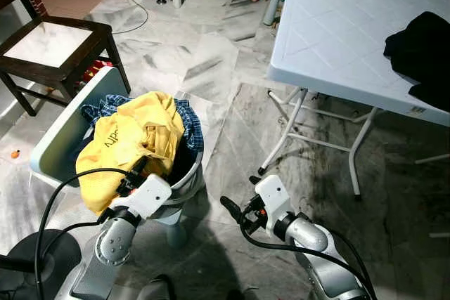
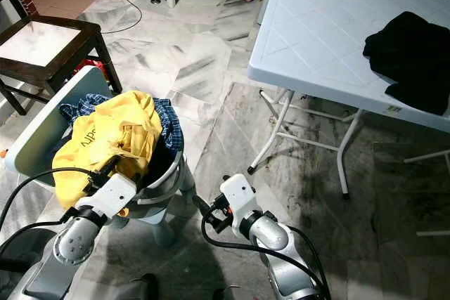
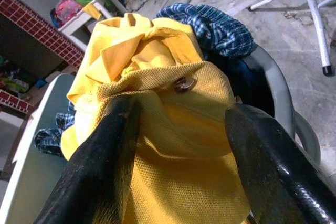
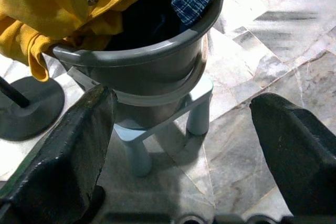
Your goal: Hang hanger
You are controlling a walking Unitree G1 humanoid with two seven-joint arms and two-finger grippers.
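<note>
A yellow shirt [image 1: 133,142] is heaped on top of a grey laundry basket [image 1: 188,173], with a blue plaid garment [image 1: 188,126] beneath it. My left gripper [image 3: 178,111] is open at the near edge of the heap. Its two black fingers [image 3: 113,145] stand on either side of a yellow fold that carries a small button [image 3: 184,83]. My right gripper [image 4: 181,103] is open and low to the right of the basket, pointing at the basket's wall [image 4: 157,66] with nothing between its fingers. I see no hanger.
The basket rests on a small pale stool [image 4: 191,111]. A pale board [image 1: 67,128] leans at its left and a black round base [image 1: 42,254] lies near my left arm. A dark wooden chair [image 1: 53,47] stands at far left. A white folding table [image 1: 330,26] at right holds a black garment [image 1: 422,50].
</note>
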